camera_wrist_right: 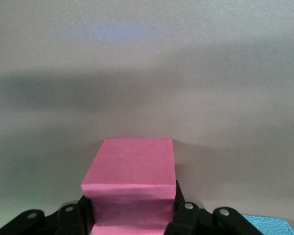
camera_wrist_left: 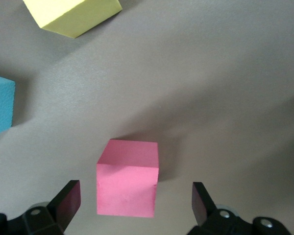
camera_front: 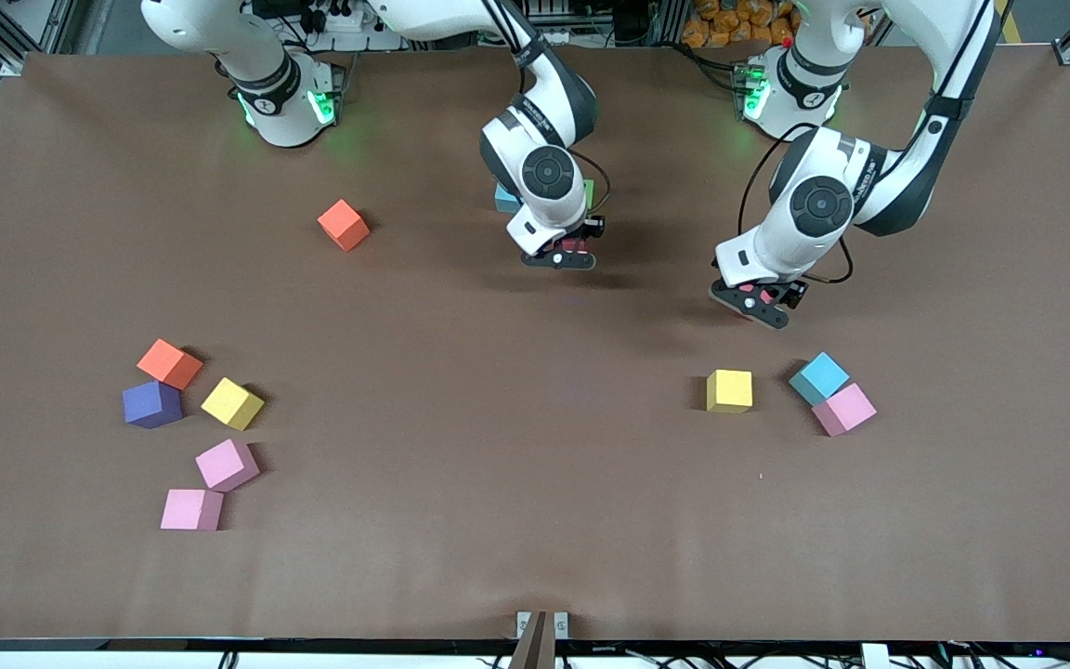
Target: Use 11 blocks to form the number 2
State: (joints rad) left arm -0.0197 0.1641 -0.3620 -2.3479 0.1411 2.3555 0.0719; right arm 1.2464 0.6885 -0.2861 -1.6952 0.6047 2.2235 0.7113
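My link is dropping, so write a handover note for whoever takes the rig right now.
Right gripper: shut on the held pink block, beside the light blue block and green block near the bases.
Left gripper: fingers open astride a second pink block lying on the table, ungripped.
Loose: a cluster around the purple block toward the right arm's end, and a few by the yellow block toward the left arm's end.
Done: no digit 2 visible.
Left: nearly all the placing.

Matte foam-like blocks on matte brown table.
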